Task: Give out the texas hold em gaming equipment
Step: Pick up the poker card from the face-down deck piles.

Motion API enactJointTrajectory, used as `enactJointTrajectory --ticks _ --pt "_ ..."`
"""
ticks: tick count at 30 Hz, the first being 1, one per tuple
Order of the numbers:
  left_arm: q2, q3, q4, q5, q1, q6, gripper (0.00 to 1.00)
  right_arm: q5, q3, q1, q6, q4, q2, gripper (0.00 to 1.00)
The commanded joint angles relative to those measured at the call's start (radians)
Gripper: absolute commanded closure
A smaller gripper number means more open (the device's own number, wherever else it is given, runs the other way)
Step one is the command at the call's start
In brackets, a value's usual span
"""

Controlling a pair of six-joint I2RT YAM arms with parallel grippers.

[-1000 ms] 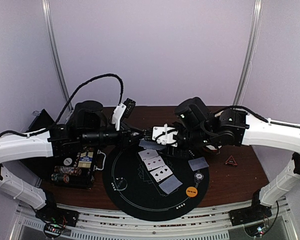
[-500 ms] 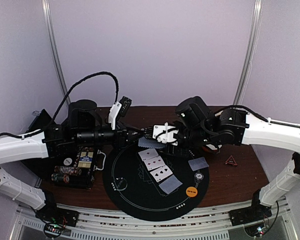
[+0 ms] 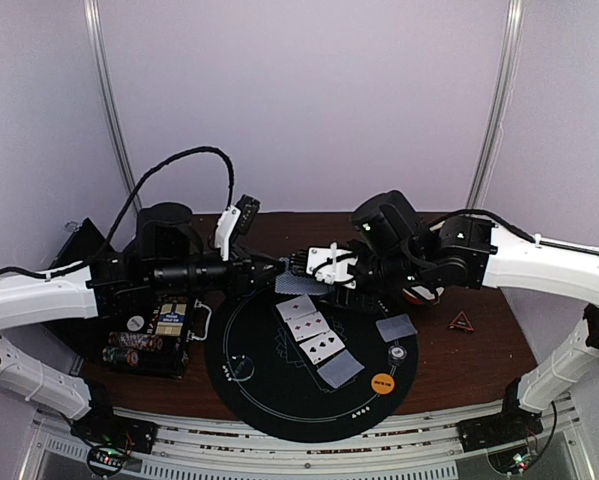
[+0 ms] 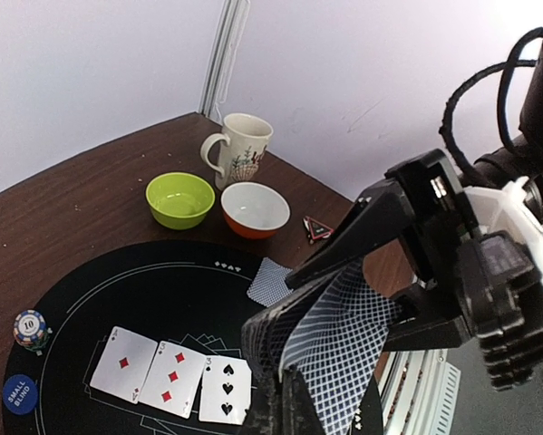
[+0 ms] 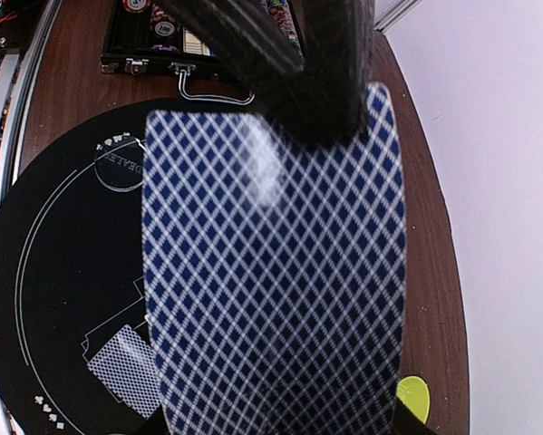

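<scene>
Above the far edge of the round black mat [image 3: 279,400], my right gripper [image 3: 317,272] is shut on the deck of blue-backed cards [image 4: 269,333]. My left gripper [image 4: 300,388] meets it from the left, shut on the top card [image 5: 276,272], which bends away from the deck. That card fills the right wrist view and hides the right fingers. Three face-up cards [image 4: 171,376] lie in a row on the mat with a face-down card [image 3: 340,369] beside them. Another face-down card [image 3: 396,326], an orange disc [image 3: 382,381] and a red triangle [image 3: 462,320] lie to the right.
A black case of chips [image 3: 154,338] sits left of the mat. At the back right stand a green bowl [image 4: 180,198], a white-orange bowl [image 4: 255,208] and a patterned mug [image 4: 239,149]. A chip stack [image 4: 30,328] and a blue disc [image 4: 19,394] rest on the mat.
My left arm has drawn back slightly to the left with the card in its grip. The right arm and the deck have barely moved.
</scene>
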Motion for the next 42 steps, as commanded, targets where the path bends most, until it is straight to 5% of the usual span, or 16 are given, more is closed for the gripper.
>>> enactJointTrajectory --ticks 1,6,17,23,42 --pt "0.066 0.004 0.084 0.041 0.007 -0.016 1.0 -0.031 0.019 -0.004 0.019 0.024 -0.013 0.5" --pt "0.086 0.023 0.089 0.02 0.007 -0.005 1.0 -0.033 0.015 -0.006 0.024 0.019 -0.017 0.5" --pt "0.061 0.012 0.064 0.027 0.018 -0.012 0.7 -0.028 0.009 -0.006 0.015 0.023 -0.024 0.5" --pt "0.065 0.014 0.067 0.06 0.019 -0.015 0.99 -0.025 0.008 -0.006 0.015 0.024 -0.022 0.5" --pt "-0.147 -0.092 0.114 0.004 0.042 -0.102 1.0 -0.018 -0.052 -0.081 0.045 0.064 -0.029 0.5"
